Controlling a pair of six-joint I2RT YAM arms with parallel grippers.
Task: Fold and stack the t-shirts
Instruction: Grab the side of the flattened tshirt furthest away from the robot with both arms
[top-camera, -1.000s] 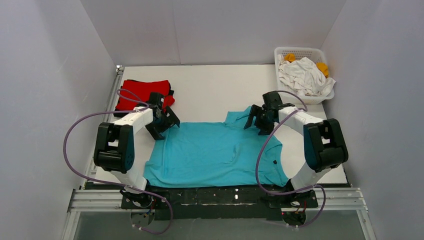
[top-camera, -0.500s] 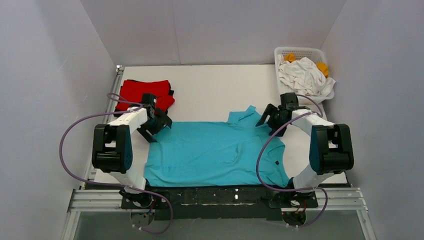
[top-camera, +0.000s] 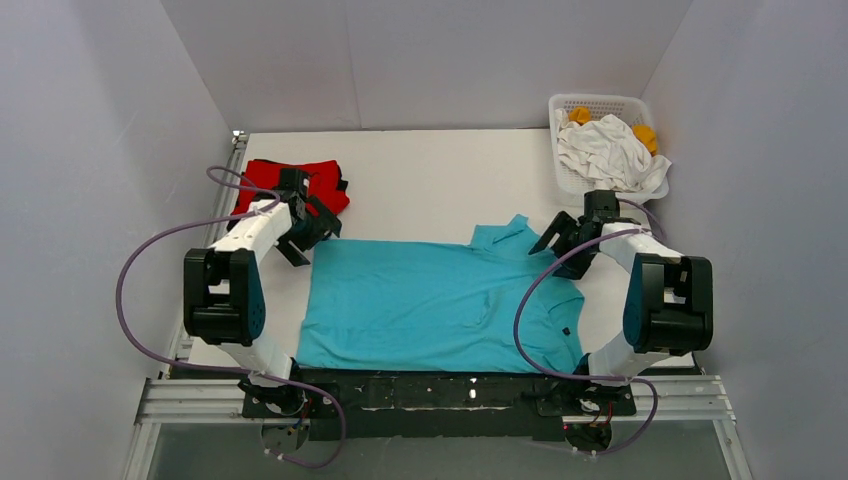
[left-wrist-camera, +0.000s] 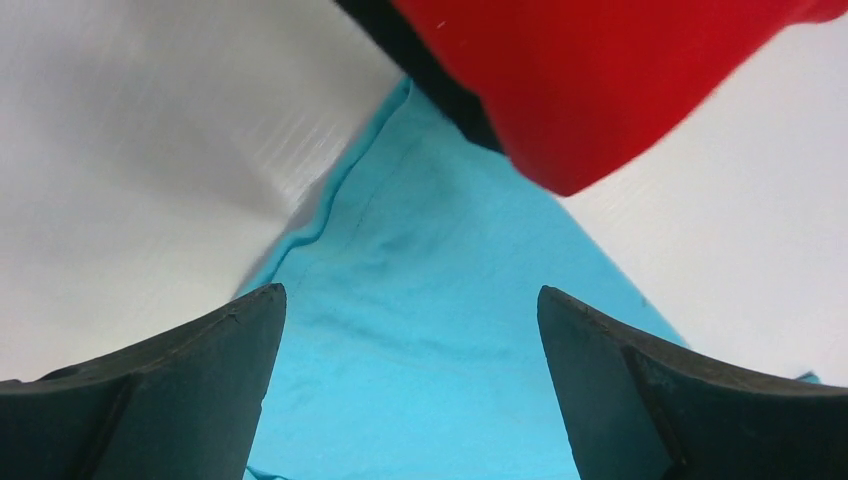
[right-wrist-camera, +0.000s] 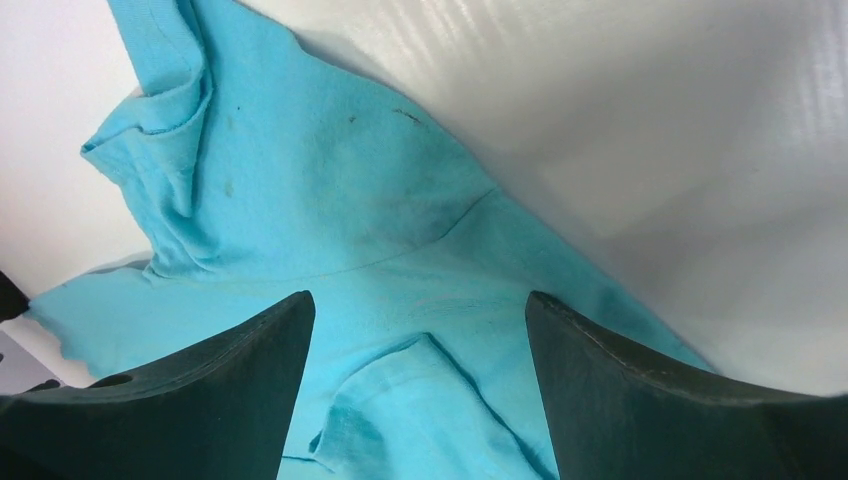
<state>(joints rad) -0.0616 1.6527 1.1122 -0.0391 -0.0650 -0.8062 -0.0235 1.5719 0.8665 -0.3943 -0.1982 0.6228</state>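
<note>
A turquoise t-shirt (top-camera: 430, 300) lies spread on the white table. My left gripper (top-camera: 300, 235) is open over its far left corner; the left wrist view shows the cloth (left-wrist-camera: 420, 350) between the spread fingers (left-wrist-camera: 190, 390). My right gripper (top-camera: 565, 240) is open over the far right part, beside the raised sleeve (top-camera: 505, 235); the right wrist view shows wrinkled turquoise cloth (right-wrist-camera: 400, 300) and a folded flap (right-wrist-camera: 430, 400) between its fingers (right-wrist-camera: 640, 390). A folded red t-shirt (top-camera: 290, 185) lies on a black one at the far left, and shows in the left wrist view (left-wrist-camera: 600, 80).
A white lattice basket (top-camera: 600, 105) at the far right corner holds white (top-camera: 605, 150) and orange (top-camera: 645, 135) cloth. Grey walls close in on three sides. A metal rail (top-camera: 440, 395) runs along the near edge.
Both grippers have moved outward and away from each other along the shirt's far edge. The shirt's far edge is now stretched wider and flatter.
</note>
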